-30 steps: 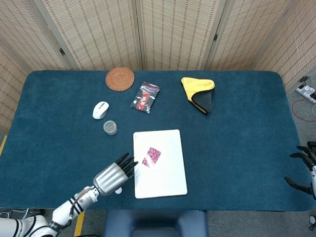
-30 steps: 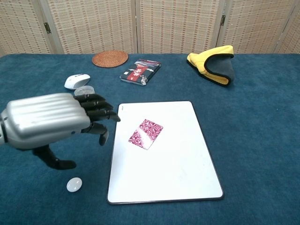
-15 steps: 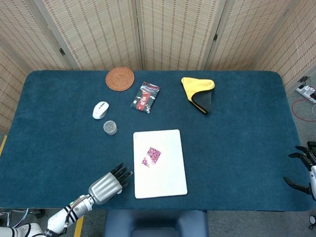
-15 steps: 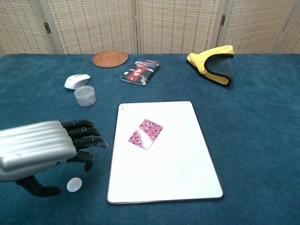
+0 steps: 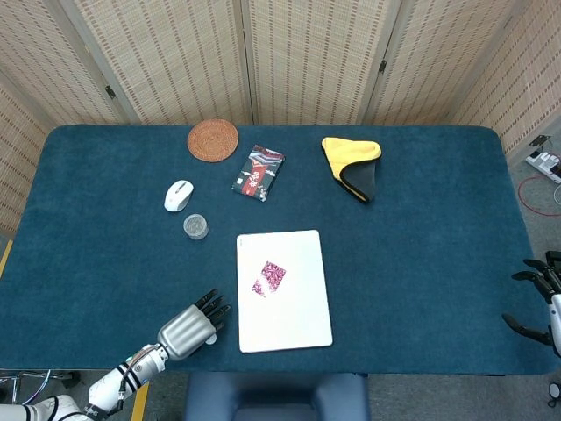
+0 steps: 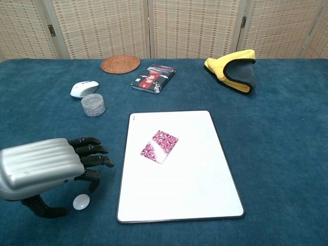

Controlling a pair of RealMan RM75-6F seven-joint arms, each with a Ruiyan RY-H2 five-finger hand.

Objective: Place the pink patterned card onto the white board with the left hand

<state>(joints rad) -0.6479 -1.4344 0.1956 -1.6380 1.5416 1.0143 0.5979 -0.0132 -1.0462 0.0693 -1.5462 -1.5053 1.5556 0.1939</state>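
The pink patterned card [image 5: 269,278] [image 6: 159,146] lies flat on the white board [image 5: 298,317] [image 6: 189,195], a little left of its middle. My left hand [image 5: 187,327] [image 6: 48,168] hovers low by the table's front edge, left of the board and apart from it. Its fingers are spread and hold nothing. My right hand [image 5: 540,301] is at the far right edge of the head view, off the table's right side, fingers apart and empty.
A small white disc [image 6: 81,202] lies under my left hand. Behind are a clear round jar [image 5: 195,227], a white mouse [image 5: 178,195], a woven coaster [image 5: 213,140], a dark patterned packet [image 5: 259,172] and a yellow and grey cloth [image 5: 355,167].
My left hand has drawn back from the board's left edge toward the front left of the table and lowered. The card stays on the board. The right hand has not moved.
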